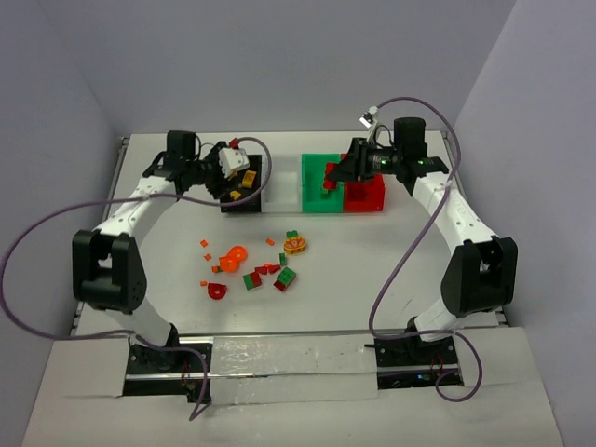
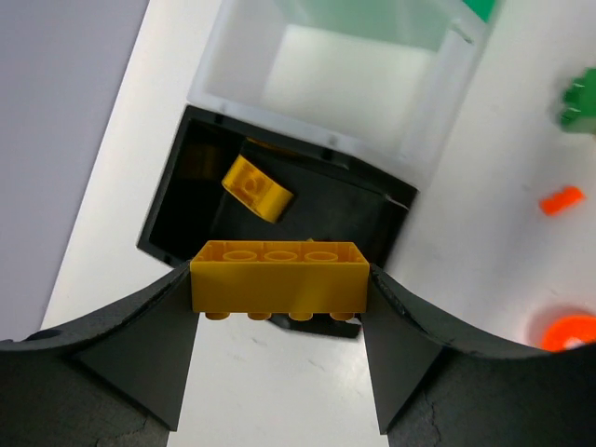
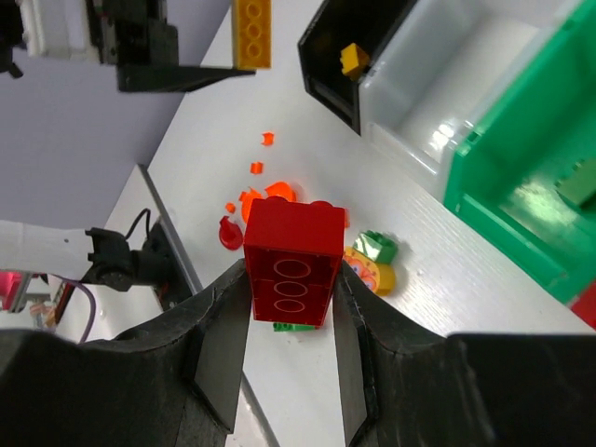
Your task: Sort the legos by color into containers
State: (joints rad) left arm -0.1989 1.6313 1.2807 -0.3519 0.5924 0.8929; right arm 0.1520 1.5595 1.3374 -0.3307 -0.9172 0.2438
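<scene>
Now | left fingers (image 2: 140, 345) grip yellow brick (image 2: 277, 277) | right fingers (image 3: 219, 354) grip red brick (image 3: 291, 270) | hollow undersides showing

White-and-black arms (image 1: 140, 200), matte black gripper fingers (image 2: 140, 345) (angular), looping purple cables (image 1: 407, 99)

- Top external: high, from the near edge, looking down on the whole table (image 1: 326, 298)
- Left wrist: close above the black bin (image 2: 345, 219), facing down
- Right wrist: close, facing the left arm (image 3: 37, 240); black bin shared
</scene>
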